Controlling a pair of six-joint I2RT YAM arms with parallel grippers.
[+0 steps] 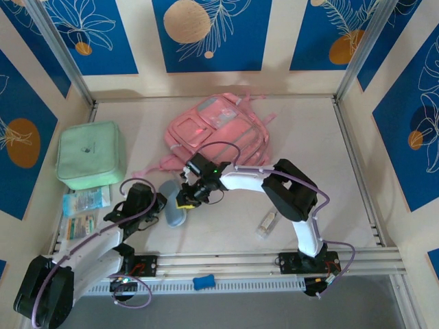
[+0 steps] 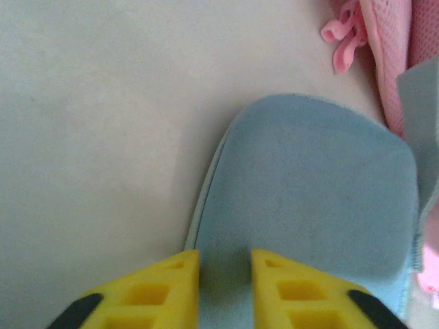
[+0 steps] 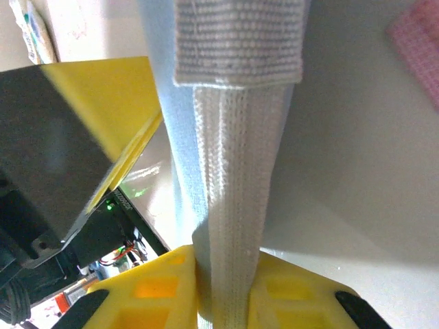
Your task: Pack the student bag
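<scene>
The student bag is a pink backpack lying flat at the back middle of the table; its mesh edge and a pink strap reach into the left wrist view. In front of it lies a light blue soft pouch. My left gripper hovers over the pouch's near end, its yellow fingers slightly apart and pinching nothing. My right gripper is closing on the pouch's white woven strip, with blue fabric beside it. The left gripper's yellow and black body sits close by.
A mint-green square case sits at the left, with two flat packets in front of it. A small clear bottle lies between the right arm's gripper and base. A blue piece rests on the front rail.
</scene>
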